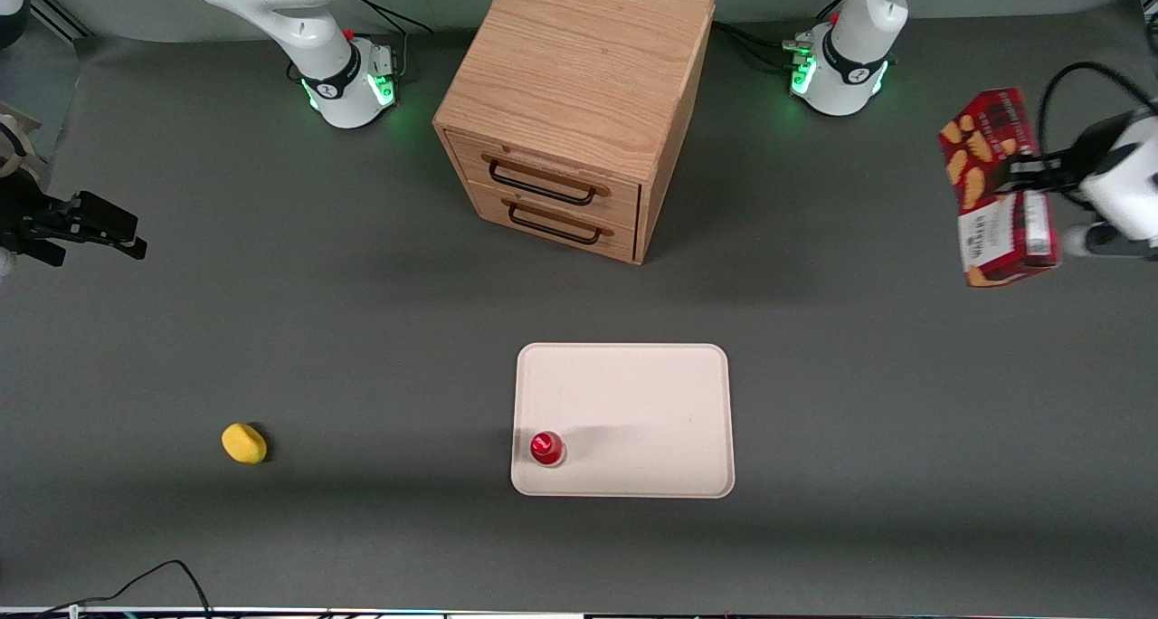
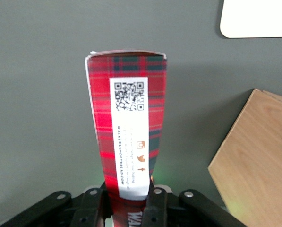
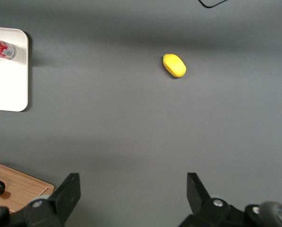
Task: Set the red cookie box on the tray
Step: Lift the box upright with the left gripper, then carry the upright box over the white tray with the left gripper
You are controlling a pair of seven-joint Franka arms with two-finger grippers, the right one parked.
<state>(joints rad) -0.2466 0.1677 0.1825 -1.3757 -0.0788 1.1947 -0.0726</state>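
Gripping the red cookie box [image 1: 993, 189] partway along its length, the hand [image 1: 1027, 174] hangs in the air at the working arm's end of the bench [image 1: 362, 347], its two fingers [image 2: 156, 203] closed against the box's long sides. The box is lifted clear of the bench and stands roughly upright with a slight tilt in the front view, showing orange-tan cookie pictures and a white label panel. In the left wrist view its narrow tartan face carries a white strip with a QR code, and the box runs out from between the fingers.

The tray [image 1: 669, 393] lies flat on the bench, nearer to the front camera than the wooden drawer cabinet [image 1: 579, 103], and well apart from the held box. A small red can [image 1: 546, 448] stands on the tray, in the corner nearest the front camera toward the parked arm's end. The cabinet has two drawers with dark handles, both closed. A yellow lemon-shaped object [image 1: 244, 443] rests on the bench toward the parked arm's end, well apart from the tray.
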